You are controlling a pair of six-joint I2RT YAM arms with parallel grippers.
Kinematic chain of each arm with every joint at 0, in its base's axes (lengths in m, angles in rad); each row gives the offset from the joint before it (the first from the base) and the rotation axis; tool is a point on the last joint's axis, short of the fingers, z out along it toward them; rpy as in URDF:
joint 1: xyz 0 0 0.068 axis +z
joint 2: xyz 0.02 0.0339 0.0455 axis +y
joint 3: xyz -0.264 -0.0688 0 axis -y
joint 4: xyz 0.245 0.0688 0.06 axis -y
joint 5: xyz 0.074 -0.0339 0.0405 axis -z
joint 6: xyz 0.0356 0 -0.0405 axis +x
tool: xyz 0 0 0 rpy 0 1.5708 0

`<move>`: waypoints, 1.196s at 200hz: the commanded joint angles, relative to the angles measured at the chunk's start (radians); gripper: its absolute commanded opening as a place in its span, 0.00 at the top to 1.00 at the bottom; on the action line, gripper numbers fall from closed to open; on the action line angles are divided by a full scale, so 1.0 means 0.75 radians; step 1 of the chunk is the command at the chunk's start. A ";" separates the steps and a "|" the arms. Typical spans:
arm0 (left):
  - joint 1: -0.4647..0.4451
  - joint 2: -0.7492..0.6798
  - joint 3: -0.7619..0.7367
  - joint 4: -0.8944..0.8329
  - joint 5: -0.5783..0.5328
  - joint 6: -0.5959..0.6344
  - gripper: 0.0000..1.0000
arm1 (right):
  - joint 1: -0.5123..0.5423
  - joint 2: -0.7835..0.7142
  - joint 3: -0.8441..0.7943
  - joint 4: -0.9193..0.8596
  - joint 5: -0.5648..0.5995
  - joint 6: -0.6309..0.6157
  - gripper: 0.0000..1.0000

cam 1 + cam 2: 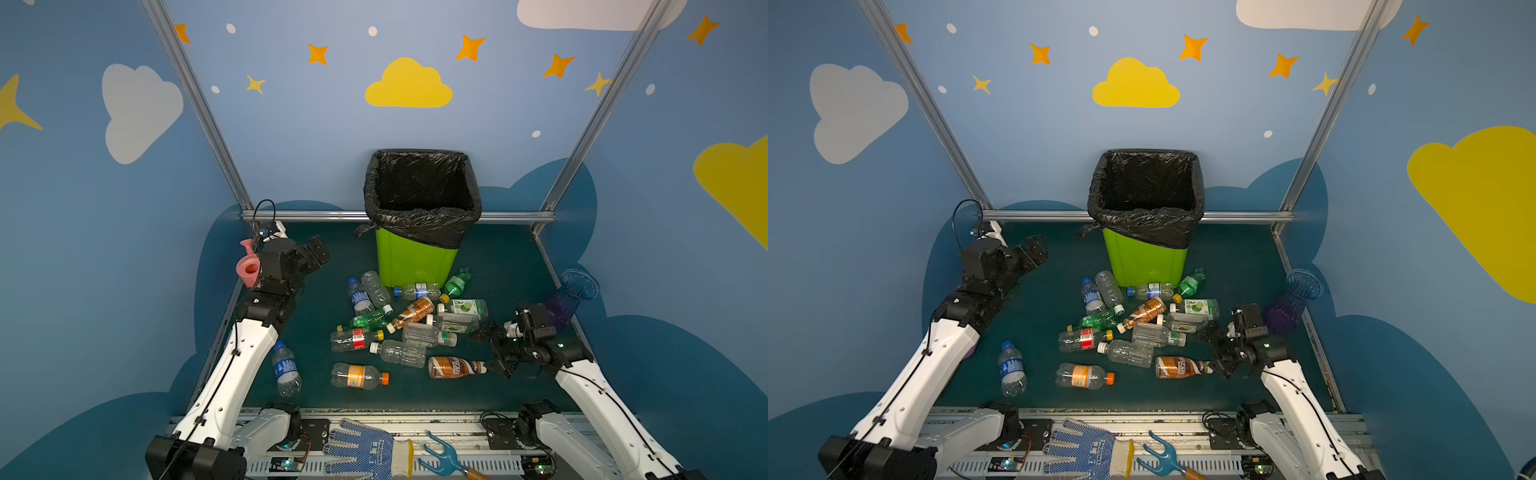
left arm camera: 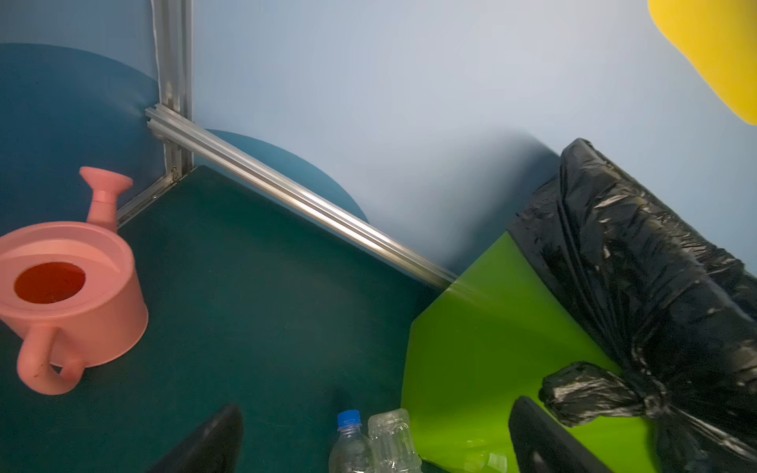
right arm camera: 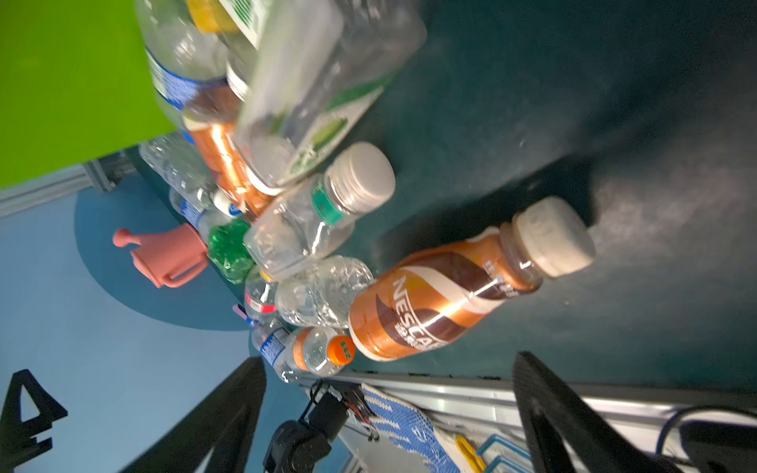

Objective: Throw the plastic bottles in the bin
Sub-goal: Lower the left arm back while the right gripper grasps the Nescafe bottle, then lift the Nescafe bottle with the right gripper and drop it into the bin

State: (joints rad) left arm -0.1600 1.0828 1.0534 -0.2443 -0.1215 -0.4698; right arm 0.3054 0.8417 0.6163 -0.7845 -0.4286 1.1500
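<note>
The lime-green bin with a black bag over its rim stands at the back middle. Several plastic bottles lie heaped on the dark green floor in front of it. A brown coffee bottle lies at the heap's right edge, its pale cap pointing at my right gripper. That gripper is open and empty, low beside the cap. A blue-labelled bottle lies apart on the left. My left gripper hangs open and empty left of the bin.
A pink watering can sits in the back left corner behind my left arm. A ribbed blue-purple vase stands by the right wall behind my right wrist. A blue dotted glove and a blue hand rake lie on the front rail.
</note>
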 commanded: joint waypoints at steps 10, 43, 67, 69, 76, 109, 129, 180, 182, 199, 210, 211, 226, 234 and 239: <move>0.017 -0.013 -0.059 -0.024 0.009 -0.015 0.00 | 0.161 0.063 -0.057 0.056 0.034 0.226 0.10; 0.027 -0.042 -0.113 -0.034 0.005 -0.003 0.00 | 0.276 0.115 -0.130 0.184 0.073 0.364 0.14; 0.043 -0.062 -0.148 -0.035 -0.001 -0.005 0.00 | 0.287 0.155 -0.146 0.228 0.106 0.391 0.15; 0.043 -0.063 -0.151 -0.035 -0.001 -0.005 0.00 | 0.287 0.158 -0.150 0.236 0.108 0.391 0.15; 0.047 -0.066 -0.159 -0.034 0.000 -0.008 0.00 | 0.287 0.171 -0.153 0.267 0.111 0.402 0.15; 0.057 -0.075 -0.173 -0.042 0.002 -0.004 0.00 | 0.311 0.269 -0.142 0.335 0.132 0.419 0.14; 0.064 -0.078 -0.173 -0.054 -0.002 0.001 0.00 | 0.344 0.325 -0.147 0.374 0.141 0.446 0.14; 0.076 -0.084 -0.179 -0.075 -0.017 0.008 0.00 | 0.373 0.380 -0.187 0.378 0.182 0.461 0.21; 0.076 -0.084 -0.179 -0.075 -0.018 0.008 0.00 | 0.373 0.379 -0.191 0.377 0.185 0.457 0.22; 0.080 -0.083 -0.184 -0.077 -0.024 0.003 0.00 | 0.371 0.396 -0.194 0.361 0.208 0.425 0.24; 0.084 -0.080 -0.185 -0.080 -0.028 -0.002 0.00 | 0.369 0.410 -0.185 0.339 0.226 0.400 0.27; 0.084 -0.079 -0.185 -0.080 -0.028 -0.003 0.00 | 0.369 0.412 -0.183 0.338 0.228 0.398 0.27; 0.085 -0.080 -0.190 -0.086 -0.038 -0.011 0.00 | 0.368 0.416 -0.171 0.326 0.255 0.375 0.36; 0.088 -0.079 -0.191 -0.092 -0.045 -0.014 0.00 | 0.367 0.409 -0.162 0.330 0.267 0.365 0.39; 0.090 -0.079 -0.193 -0.096 -0.051 -0.016 0.00 | 0.368 0.404 -0.149 0.328 0.277 0.352 0.41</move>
State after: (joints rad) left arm -0.0998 1.0325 0.9215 -0.2943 -0.1299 -0.4763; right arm 0.5808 1.1458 0.4824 -0.5022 -0.2829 1.4540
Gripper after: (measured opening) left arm 0.997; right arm 0.626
